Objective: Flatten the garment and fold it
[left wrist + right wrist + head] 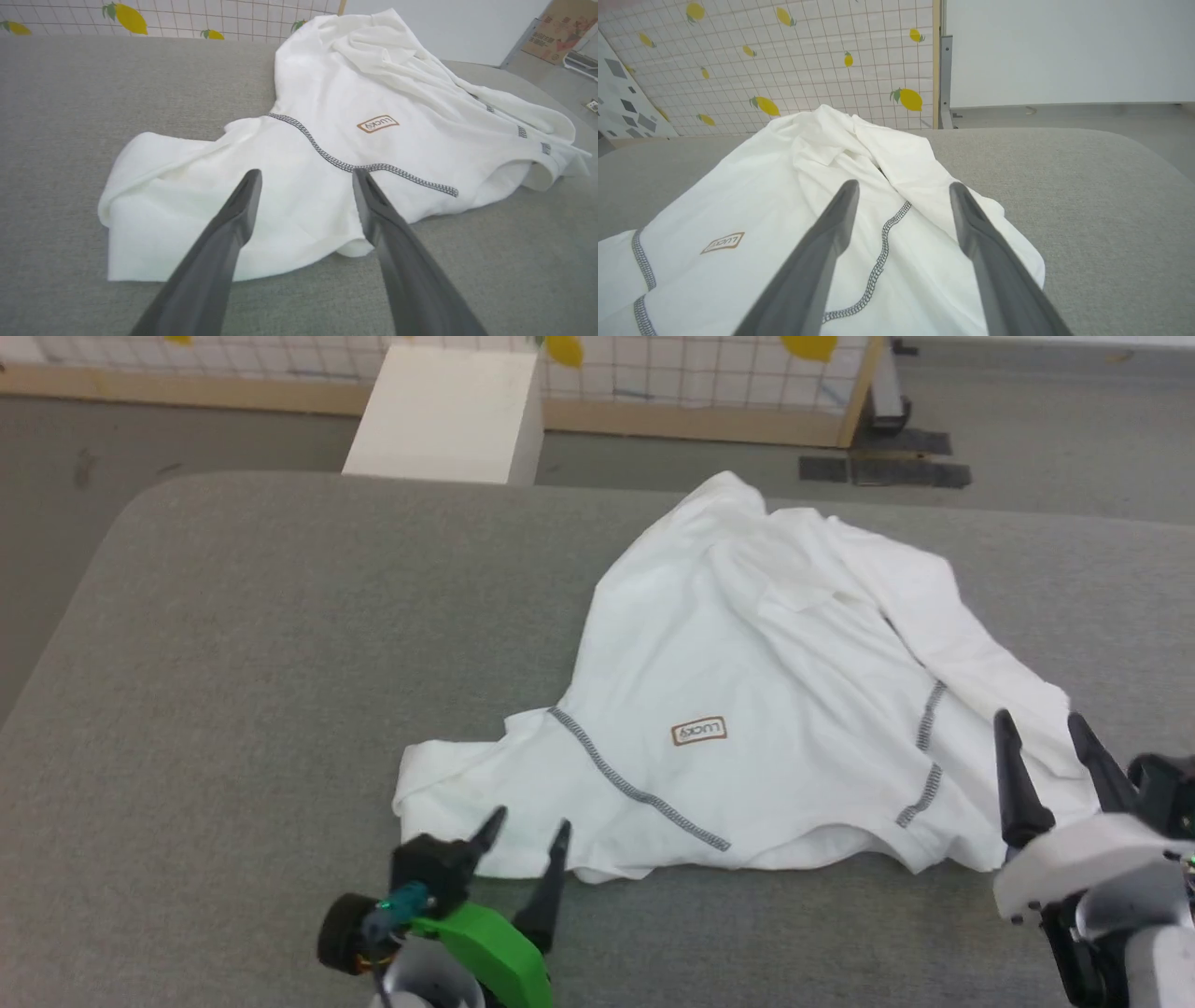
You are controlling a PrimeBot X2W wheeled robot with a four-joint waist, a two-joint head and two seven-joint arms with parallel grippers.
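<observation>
The white T-shirt (747,709) lies crumpled on the grey padded table (233,709), with its grey zigzag seams and the brown "LUCKY" patch (698,732) facing up. One sleeve spreads toward the near left (154,205); the far part is bunched in folds (831,135). My left gripper (527,833) stands open at the shirt's near left edge, its fingertips over the sleeve (306,175). Open as well, my right gripper (1038,721) hovers over the shirt's near right edge (903,186). Nothing is held between either pair of fingers.
A white box (448,415) stands on the floor beyond the table's far edge. Behind it runs a grid-patterned panel with yellow lemons (808,60) in a wooden frame. Bare grey table surface stretches to the left (187,756) and to the right of the shirt (1087,196).
</observation>
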